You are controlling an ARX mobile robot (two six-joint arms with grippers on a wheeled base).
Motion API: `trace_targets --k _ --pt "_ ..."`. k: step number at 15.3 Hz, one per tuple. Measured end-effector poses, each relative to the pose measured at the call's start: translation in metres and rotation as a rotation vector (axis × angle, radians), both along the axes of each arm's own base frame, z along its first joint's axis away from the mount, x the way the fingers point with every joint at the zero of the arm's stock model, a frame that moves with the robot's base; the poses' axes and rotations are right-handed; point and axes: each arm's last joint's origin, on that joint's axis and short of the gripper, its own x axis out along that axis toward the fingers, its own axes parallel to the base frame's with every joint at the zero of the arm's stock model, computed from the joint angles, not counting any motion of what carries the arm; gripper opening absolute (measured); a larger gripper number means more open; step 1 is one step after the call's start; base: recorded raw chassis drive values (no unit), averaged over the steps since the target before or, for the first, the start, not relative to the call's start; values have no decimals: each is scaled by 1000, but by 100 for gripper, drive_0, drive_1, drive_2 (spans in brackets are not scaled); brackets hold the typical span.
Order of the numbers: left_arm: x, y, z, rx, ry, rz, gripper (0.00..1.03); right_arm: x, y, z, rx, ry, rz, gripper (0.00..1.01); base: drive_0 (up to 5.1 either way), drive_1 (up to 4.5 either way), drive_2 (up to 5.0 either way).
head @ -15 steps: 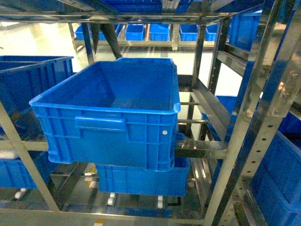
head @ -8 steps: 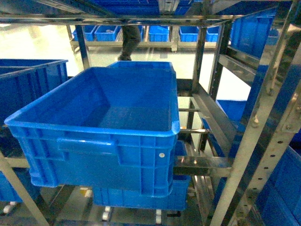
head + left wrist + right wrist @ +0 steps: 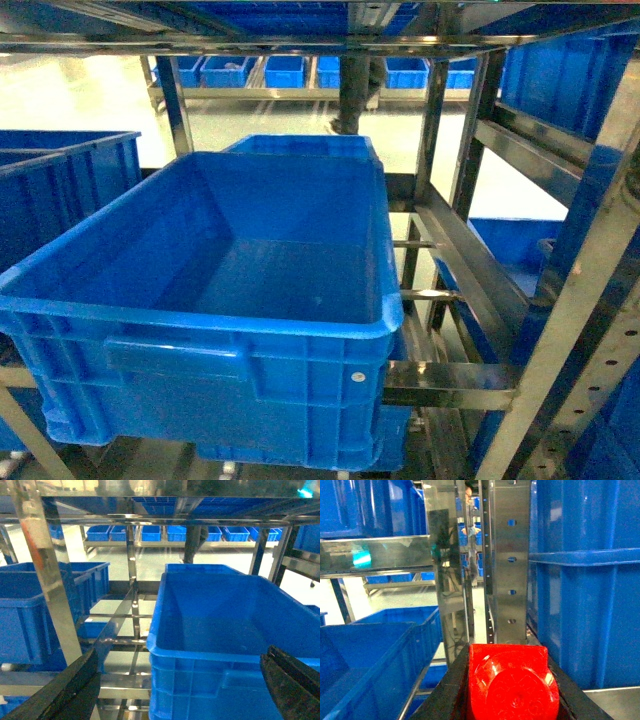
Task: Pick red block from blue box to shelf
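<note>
The red block (image 3: pixel 512 682) sits clamped between the right claw's (image 3: pixel 507 690) dark fingers, beside a shelf (image 3: pixel 507 560) post. The left claw (image 3: pixel 180 690) hangs spread apart before a blue crate (image 3: pixel 225 630).

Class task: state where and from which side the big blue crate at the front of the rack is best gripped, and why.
Grip the big blue crate by the moulded handle bar on its near wall, coming from the front. That wall faces outward, while steel posts probably block the sides.
</note>
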Motion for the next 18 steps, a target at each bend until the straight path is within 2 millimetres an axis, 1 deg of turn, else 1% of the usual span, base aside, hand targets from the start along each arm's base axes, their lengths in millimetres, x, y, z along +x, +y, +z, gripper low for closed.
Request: trace_targets --k 10,18 --pt "0 0 0 0 -1 0 98 0 0 0 0 2 0 28 -494 244 244" --pt "0 0 0 0 -2 2 98 0 0 0 -1 2 5 28 0 0 0"
